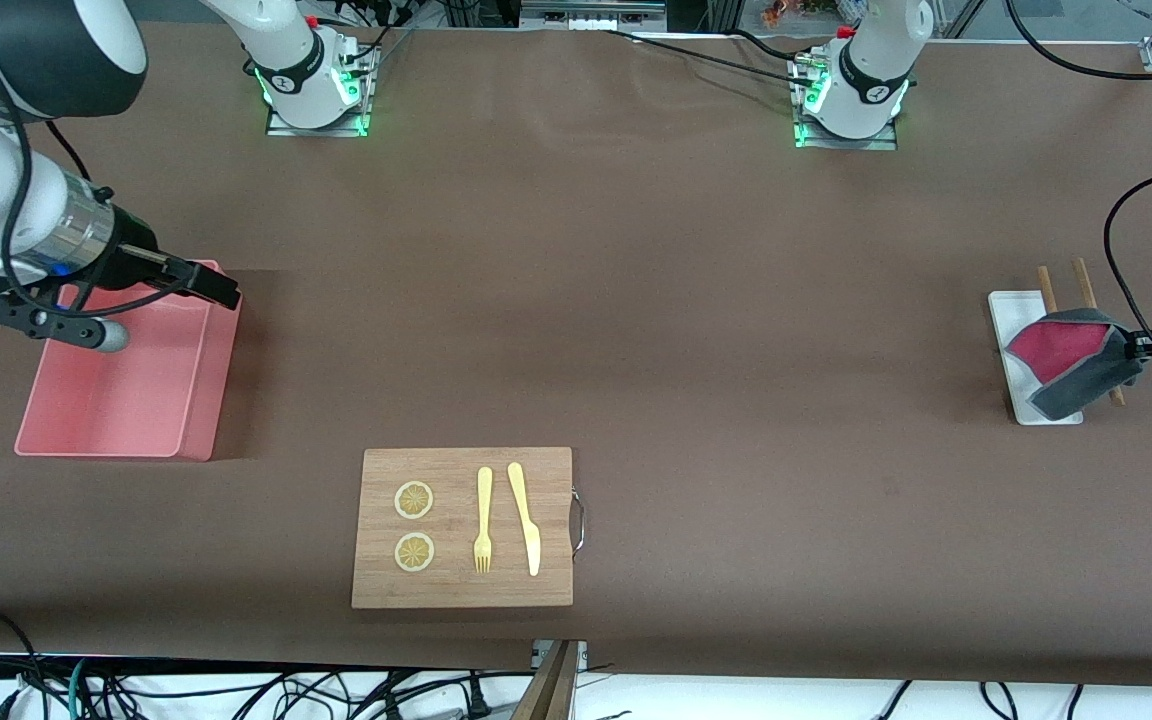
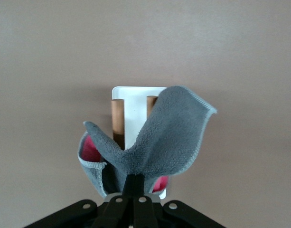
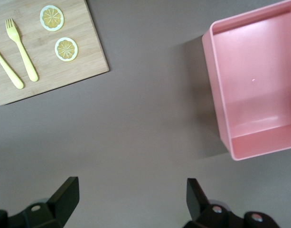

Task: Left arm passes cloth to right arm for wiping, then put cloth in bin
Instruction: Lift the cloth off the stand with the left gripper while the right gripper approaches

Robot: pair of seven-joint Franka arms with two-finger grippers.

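The cloth [image 1: 1071,362], dark grey outside with crimson showing inside, hangs folded from my left gripper [image 1: 1136,347] over a small white tray at the left arm's end of the table. In the left wrist view the fingers are pressed together on the cloth's [image 2: 166,137] lower edge, at the left gripper [image 2: 136,179]. The pink bin [image 1: 116,400] stands at the right arm's end. My right gripper [image 1: 219,284] hovers over the bin's rim, open and empty. In the right wrist view the right gripper [image 3: 133,195] is over bare table beside the bin [image 3: 254,85].
The white tray [image 1: 999,306] [image 2: 136,97] carries two wooden sticks [image 1: 1046,285] [image 2: 117,118]. A wooden cutting board [image 1: 463,527] [image 3: 45,52] nearer the front camera holds a yellow fork [image 1: 483,518], a yellow knife [image 1: 525,515] and two lemon slices [image 1: 414,500].
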